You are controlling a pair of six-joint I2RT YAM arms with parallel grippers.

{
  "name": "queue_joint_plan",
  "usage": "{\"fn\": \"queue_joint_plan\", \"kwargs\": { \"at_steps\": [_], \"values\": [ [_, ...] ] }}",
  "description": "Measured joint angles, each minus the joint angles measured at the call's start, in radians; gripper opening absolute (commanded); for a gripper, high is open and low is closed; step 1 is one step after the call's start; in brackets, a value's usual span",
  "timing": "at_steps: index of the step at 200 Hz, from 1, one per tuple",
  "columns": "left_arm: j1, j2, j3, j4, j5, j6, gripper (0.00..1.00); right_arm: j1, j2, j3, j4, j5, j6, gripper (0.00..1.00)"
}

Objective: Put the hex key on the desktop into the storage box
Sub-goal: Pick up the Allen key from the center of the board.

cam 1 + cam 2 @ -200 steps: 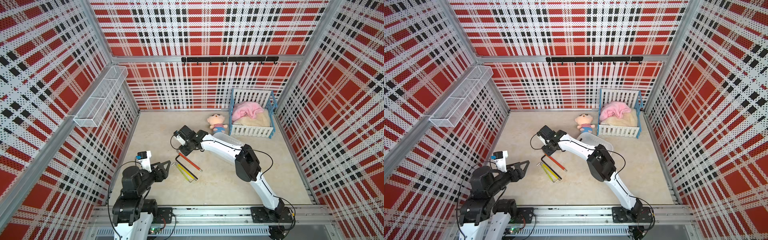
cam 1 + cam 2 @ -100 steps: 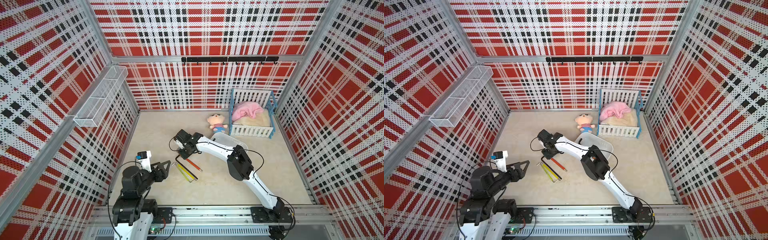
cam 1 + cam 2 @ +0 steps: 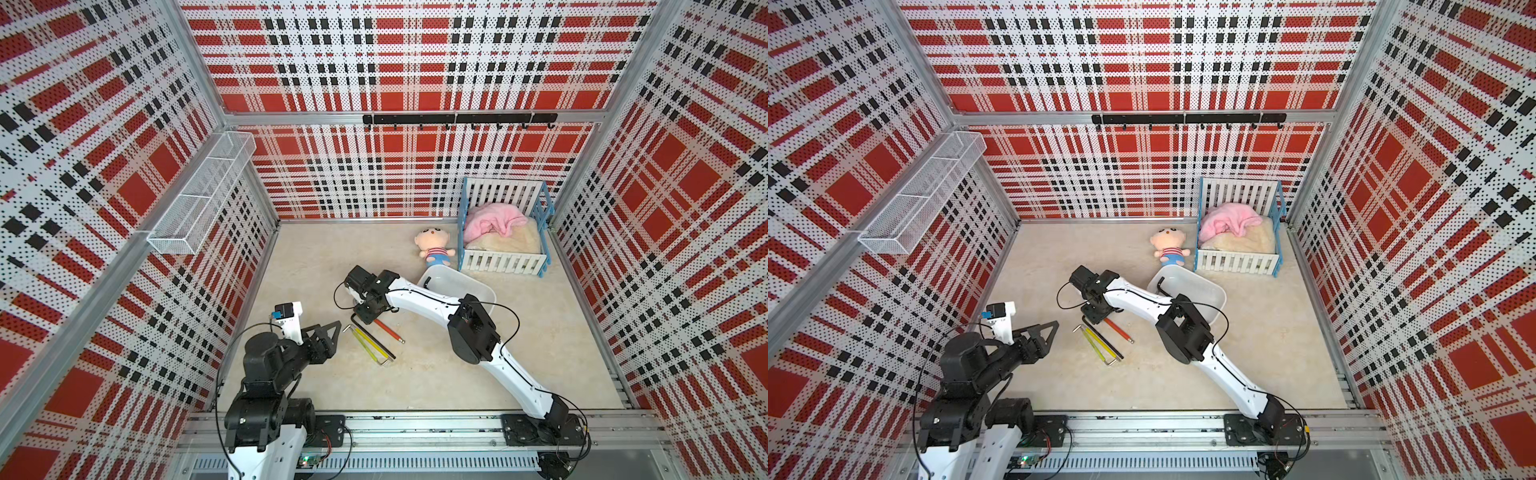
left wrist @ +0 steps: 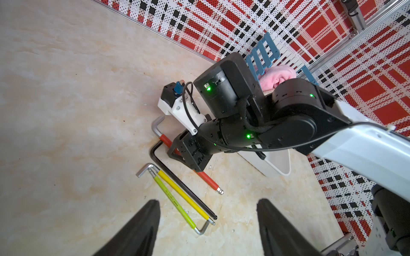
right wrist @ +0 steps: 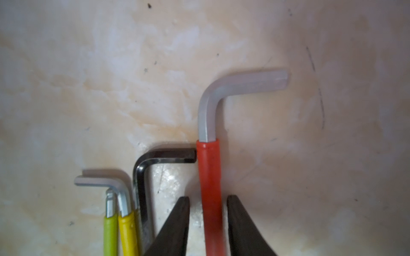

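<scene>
Marbled cream desktop [image 3: 324, 257] (plaid walls [image 3: 415, 62])

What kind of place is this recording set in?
Probably a staged robot test cell, not a real room: plaid perforated walls on aluminium framing, a left arm and right arm mounted on a front rail, and a toy crib as prop.
</scene>
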State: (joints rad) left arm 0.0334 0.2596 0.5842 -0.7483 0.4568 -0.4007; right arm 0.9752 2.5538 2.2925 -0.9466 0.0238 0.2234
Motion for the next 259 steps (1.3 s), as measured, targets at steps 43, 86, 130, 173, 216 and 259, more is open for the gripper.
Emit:
{"fn": "queue_joint_plan", "kwargs": {
  "at_steps": [43, 86, 130, 173, 216, 259],
  "values": [
    [0.0, 0.0, 0.0, 0.0, 0.0, 0.0, 0.74, 0.019, 0.012, 0.02, -0.015, 0.075, -0.003, 0.26],
    [0.001, 0.0, 0.0, 0.0, 0.0, 0.0, 0.74, 0.025, 0.015, 0.023, -0.017, 0.097, -0.013, 0.16],
    [0.001, 0.0, 0.0, 0.0, 0.0, 0.0, 0.74, 0.029, 0.016, 0.024, -0.017, 0.115, -0.024, 0.0],
    [0.001, 0.0, 0.0, 0.0, 0.0, 0.0, 0.74, 0.029, 0.015, 0.022, -0.008, 0.142, -0.055, 0.0],
    [0.001, 0.0, 0.0, 0.0, 0.0, 0.0, 0.74, 0.01, -0.013, -0.023, 0.016, 0.167, -0.091, 0.0],
    [0.001, 0.0, 0.0, 0.0, 0.0, 0.0, 0.74, -0.044, -0.065, -0.048, 0.014, 0.174, -0.111, 0.0]
  ]
}}
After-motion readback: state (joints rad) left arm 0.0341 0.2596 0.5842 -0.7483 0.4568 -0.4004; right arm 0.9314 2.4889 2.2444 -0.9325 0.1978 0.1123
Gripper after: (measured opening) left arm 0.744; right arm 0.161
